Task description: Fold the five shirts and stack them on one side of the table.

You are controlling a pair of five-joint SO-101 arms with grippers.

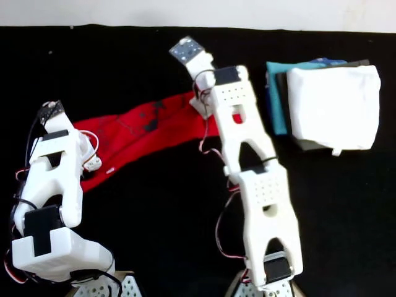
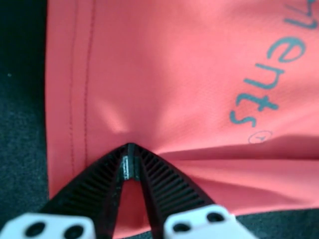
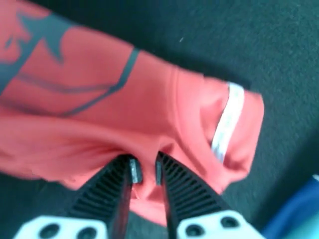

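**Red shirt (image 1: 142, 127) held stretched between both arms, beside the finished stack**

Red cloth runs in a long band across the black table (image 1: 154, 235), starting just beside the stack of folded shirts (image 1: 334, 108) and reaching well away from it. Each end is pinched. The right gripper (image 3: 144, 172), the one nearer the stack, has its jaws clamped on a bunched fold at the collar end, where a white label (image 3: 227, 119) peeks out of the fabric. The left gripper (image 2: 130, 167), at the end far from the stack, has its tips closed together on the cloth close to a stitched hem, and creases fan out from the pinch.

Holding both ends like this looks meant to draw the shirt long and flat, so a fold can be laid straight rather than over wrinkles. The band is narrow, so I would judge it already folded lengthwise at least once, with the crosswise folds still to come.

White cloth tops the stack, with teal, dark and blue edges showing under it. That suggests four shirts are done and the red one is the last. Keeping the collar end next to the stack makes sense, since it leaves only a short carry once the folding is finished.
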